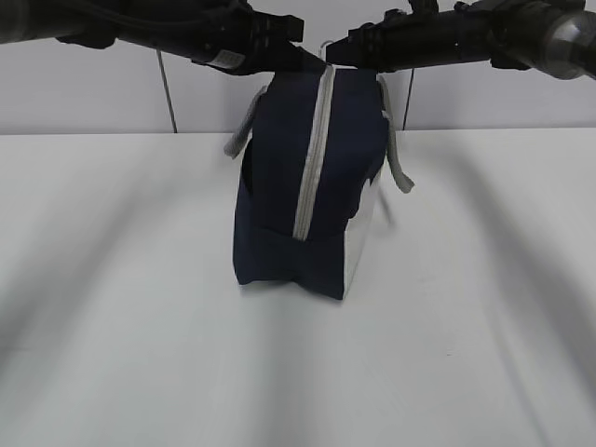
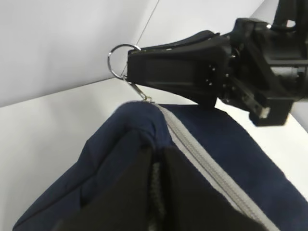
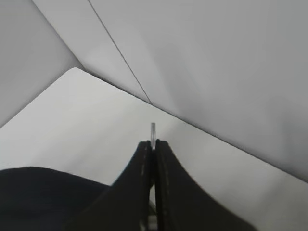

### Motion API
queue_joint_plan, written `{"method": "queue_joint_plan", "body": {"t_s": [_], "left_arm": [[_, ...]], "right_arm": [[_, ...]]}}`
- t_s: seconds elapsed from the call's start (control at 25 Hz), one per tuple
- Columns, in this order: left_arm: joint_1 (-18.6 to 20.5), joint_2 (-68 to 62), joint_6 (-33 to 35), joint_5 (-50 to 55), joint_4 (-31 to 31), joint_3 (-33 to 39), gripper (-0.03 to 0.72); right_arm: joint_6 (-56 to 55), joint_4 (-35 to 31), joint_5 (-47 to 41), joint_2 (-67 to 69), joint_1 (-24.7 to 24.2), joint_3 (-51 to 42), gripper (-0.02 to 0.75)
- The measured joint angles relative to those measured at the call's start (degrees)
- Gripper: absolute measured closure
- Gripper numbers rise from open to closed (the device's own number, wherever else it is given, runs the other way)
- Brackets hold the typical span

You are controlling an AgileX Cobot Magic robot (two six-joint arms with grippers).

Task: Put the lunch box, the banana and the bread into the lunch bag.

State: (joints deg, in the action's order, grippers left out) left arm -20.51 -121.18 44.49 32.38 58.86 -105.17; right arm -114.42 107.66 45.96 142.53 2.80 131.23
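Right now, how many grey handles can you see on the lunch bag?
2: one handle loops off the left side of the lunch bag, the other handle hangs down its right side. None seems hidden.

The white worktop [image 1: 112, 307] carried a single item. The navy lunch bag [image 1: 307, 186] stood upright near its middle, its grey zipper [image 1: 312, 158] closed.

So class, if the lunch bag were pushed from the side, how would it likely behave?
The lunch bag stands tall on a narrow base, so it would probably tip. Its creased navy fabric suggests it is soft, likely buckling rather than sliding. The grey handles droop, so probably floppy.
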Motion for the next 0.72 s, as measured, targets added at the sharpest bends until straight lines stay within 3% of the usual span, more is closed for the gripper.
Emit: {"method": "queue_joint_plan", "body": {"t_s": [0.72], "left_arm": [[0.05, 2.56, 3.01, 8.71, -2.77, 0.02, 0.656]], "right_arm": [[-6.79, -0.88, -0.86, 2.12, 0.0, 0.49, 0.754]]}}
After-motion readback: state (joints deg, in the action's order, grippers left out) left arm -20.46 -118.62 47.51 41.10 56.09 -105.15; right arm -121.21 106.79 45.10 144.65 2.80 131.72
